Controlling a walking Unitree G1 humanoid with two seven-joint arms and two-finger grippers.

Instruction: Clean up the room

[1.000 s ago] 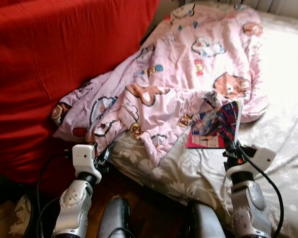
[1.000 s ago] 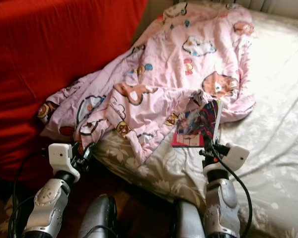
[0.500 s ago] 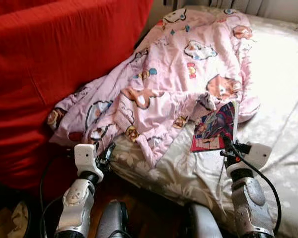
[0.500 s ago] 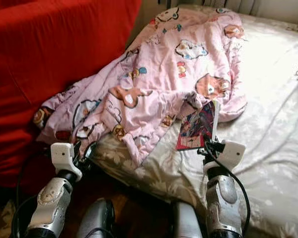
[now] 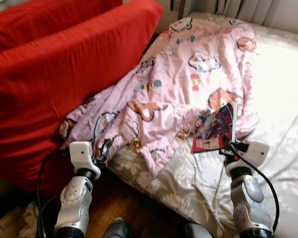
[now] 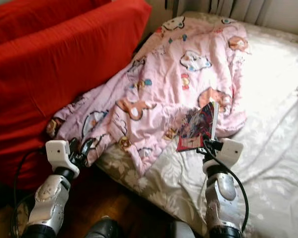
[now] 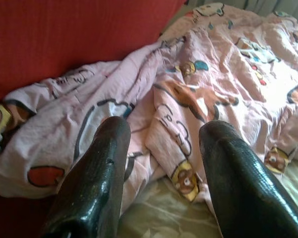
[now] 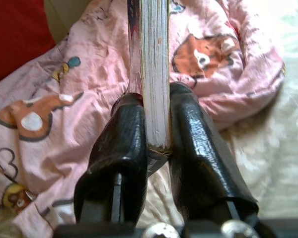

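The right gripper [image 8: 156, 144] is pinching a comic book [image 5: 216, 128] upright over the pink cartoon blanket [image 5: 184, 84]. The left gripper [image 7: 164, 163] is hovering with fingers spread and empty beside the red cushion [image 5: 64, 74], above the floral bedsheet [image 5: 283, 124].

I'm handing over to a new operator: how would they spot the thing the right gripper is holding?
Start at the bed, where a pink cartoon-print blanket spreads beside the big red cushion. At the blanket's near right edge, the right gripper is shut on a book. It is flat, stiff and glossy, with a dark red-and-blue cover, among soft fabrics.
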